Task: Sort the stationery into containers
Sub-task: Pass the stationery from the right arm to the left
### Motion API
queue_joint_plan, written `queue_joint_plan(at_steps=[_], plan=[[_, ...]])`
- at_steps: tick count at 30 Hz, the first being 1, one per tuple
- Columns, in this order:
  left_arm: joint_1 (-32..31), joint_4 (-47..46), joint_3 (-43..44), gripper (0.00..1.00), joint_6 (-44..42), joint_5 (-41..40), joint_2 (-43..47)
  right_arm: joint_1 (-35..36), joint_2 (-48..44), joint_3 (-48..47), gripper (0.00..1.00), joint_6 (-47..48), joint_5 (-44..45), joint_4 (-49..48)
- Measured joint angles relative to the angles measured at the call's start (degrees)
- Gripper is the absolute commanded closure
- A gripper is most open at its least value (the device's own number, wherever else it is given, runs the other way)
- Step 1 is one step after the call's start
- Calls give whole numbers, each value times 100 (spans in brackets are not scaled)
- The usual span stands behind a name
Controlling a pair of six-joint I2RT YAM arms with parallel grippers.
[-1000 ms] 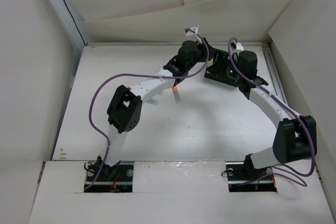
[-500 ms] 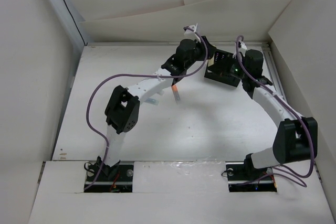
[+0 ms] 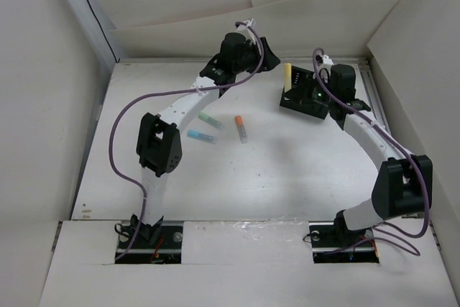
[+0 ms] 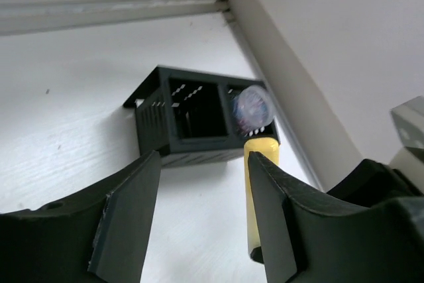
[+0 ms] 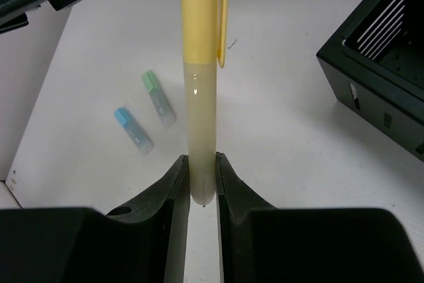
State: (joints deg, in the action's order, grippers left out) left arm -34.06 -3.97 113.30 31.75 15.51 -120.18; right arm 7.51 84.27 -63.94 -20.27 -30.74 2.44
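Observation:
My right gripper (image 5: 202, 164) is shut on the yellow marker (image 5: 202, 84), which sticks out beyond its fingers. In the top view the marker (image 3: 288, 77) stands at the left end of the black two-compartment box (image 3: 307, 109), with the right gripper (image 3: 302, 90) over the box. My left gripper (image 4: 203, 164) is open and empty, facing the box (image 4: 156, 130) from the left (image 3: 264, 59). A pale bluish round roll (image 4: 252, 107) sits in the box's right compartment in the left wrist view. The mint green (image 3: 208, 118), light blue (image 3: 200, 136) and orange-white (image 3: 241, 127) markers lie on the table.
White walls close the table at the back and both sides; the box stands near the back right corner. The left arm's purple cable loops over the left part of the table. The green (image 5: 159, 99) and blue (image 5: 134, 130) markers show beyond the yellow one.
My left gripper has drawn back to the left, away from the box, uncovering the green and blue markers on the table. The yellow marker now shows in the right gripper's grip.

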Motion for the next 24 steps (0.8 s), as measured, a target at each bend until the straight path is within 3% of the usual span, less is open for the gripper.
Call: queue_joint_plan(at_steps=[6, 14, 17, 20, 24], plan=[[-13, 726, 98, 41, -175, 164, -9, 485, 109, -155, 100, 291, 444, 345], [-85, 990, 262, 41, -365, 426, -48, 767, 129, -376, 100, 494, 787, 573], [-98, 1078, 354, 48, -426, 424, -122, 857, 136, -472, 100, 529, 876, 645], [-111, 1161, 354, 66, -463, 424, -166, 953, 136, -553, 100, 568, 999, 704], [-138, 1165, 376, 76, -415, 461, -188, 997, 155, -575, 100, 597, 1158, 839]])
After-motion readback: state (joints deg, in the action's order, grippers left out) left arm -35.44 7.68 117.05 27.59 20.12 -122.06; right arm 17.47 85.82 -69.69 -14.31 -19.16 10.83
